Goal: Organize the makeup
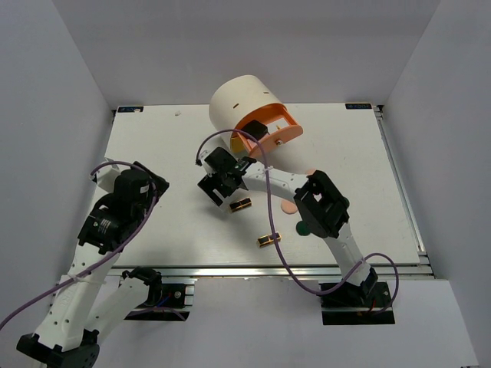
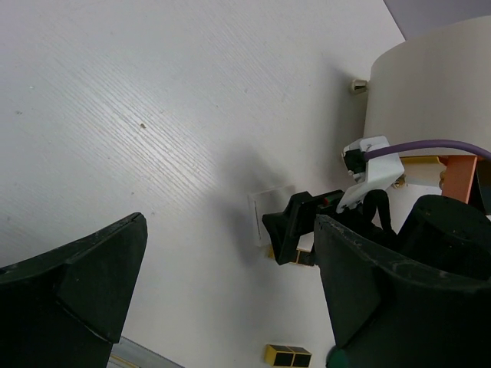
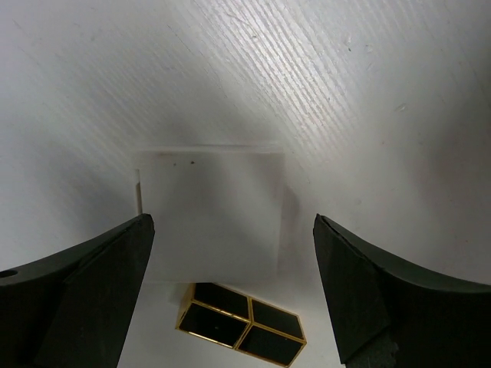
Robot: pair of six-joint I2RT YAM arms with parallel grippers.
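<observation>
My right gripper (image 1: 220,186) hovers open, low over the table in front of the cylinder. In the right wrist view a thin white card (image 3: 207,218) lies flat between its fingers (image 3: 92,291), with a black-and-gold palette (image 3: 242,323) just in front of the card. Another black-and-gold palette (image 1: 268,240) lies nearer the front edge. A peach-pink disc (image 1: 288,207) and a dark green disc (image 1: 304,228) sit beside the right arm's elbow. My left gripper (image 1: 147,188) stands open and empty at the table's left side. Its wrist view shows the card (image 2: 268,208) and the near palette (image 2: 288,356).
A big cream cylinder (image 1: 242,103) stands at the back centre, with an orange drawer (image 1: 272,129) swung out toward the right arm. A purple cable (image 1: 268,199) loops over that arm. A metal rail (image 1: 268,270) runs along the table's front edge, and grey walls enclose the sides.
</observation>
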